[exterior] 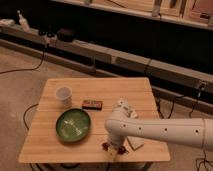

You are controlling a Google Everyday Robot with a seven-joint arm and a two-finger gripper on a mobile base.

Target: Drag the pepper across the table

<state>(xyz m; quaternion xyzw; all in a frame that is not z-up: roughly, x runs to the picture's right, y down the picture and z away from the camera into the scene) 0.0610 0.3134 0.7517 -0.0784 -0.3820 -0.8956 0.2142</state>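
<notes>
The pepper [106, 146], a small dark reddish pod, lies near the front edge of the light wooden table [50, 145], mostly hidden under my gripper. My gripper [114, 148] points down at the end of the white arm [160, 131], which reaches in from the right. It sits right on top of the pepper, and only reddish bits show at its left and right sides. It is open and does not grip the pepper.
A green plate [73, 124] lies left of the gripper. A white cup [63, 96] stands at the back left. A flat dark box with orange markings [92, 104] lies mid-table. A pale flat packet [135, 144] lies right of the gripper. The front edge is close.
</notes>
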